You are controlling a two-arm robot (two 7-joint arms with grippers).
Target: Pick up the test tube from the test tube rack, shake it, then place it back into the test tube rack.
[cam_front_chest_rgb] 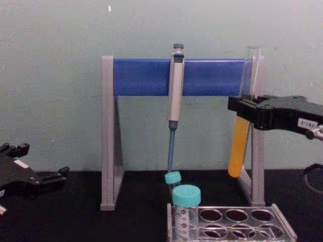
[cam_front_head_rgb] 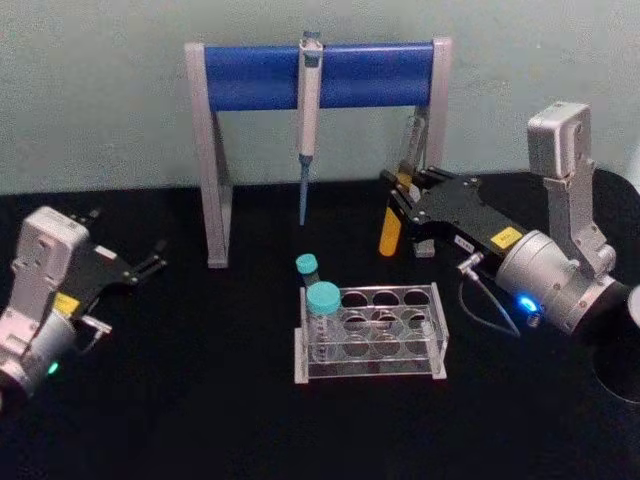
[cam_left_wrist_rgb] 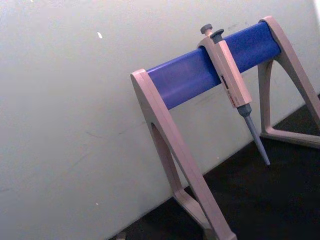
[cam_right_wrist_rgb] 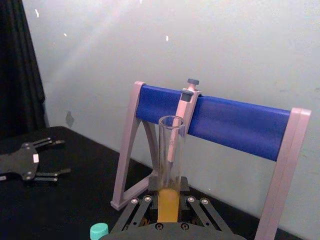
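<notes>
**Glass tube in the air, clear of its rack**

My right claw [cam_front_head_rgb: 398, 193] is clenched on the glass tube [cam_front_head_rgb: 390, 232], gripping it about midway up its length. The tube hangs over the far right part of the table [cam_front_head_rgb: 200, 400], clear of the surface and nearly upright with a slight lean. From the chest view it sits just in front of the right leg of the stand [cam_front_chest_rgb: 107, 136]. Orange-yellow liquid fills its lower half and its open mouth points up. My right wrist view looks at the tube [cam_right_wrist_rgb: 170, 165] from the side and slightly above, with the fingers [cam_right_wrist_rgb: 142, 202] closed against its sides.

The rack [cam_front_head_rgb: 420, 293] stands nearer the front edge, about mid-table, well apart from the tube and below it. One teal-capped tube [cam_front_head_rgb: 322, 310] stands upright in the rack's left end. A second teal-capped tube [cam_front_head_rgb: 307, 265] stands just behind that corner; I cannot tell whether it is in the rack or on the table.

A pipette [cam_front_head_rgb: 308, 100] hangs from the stand's blue bar, tip down.

My left claw [cam_front_head_rgb: 155, 262] is parked low near the left edge, released, fingers spread and holding nothing.
</notes>
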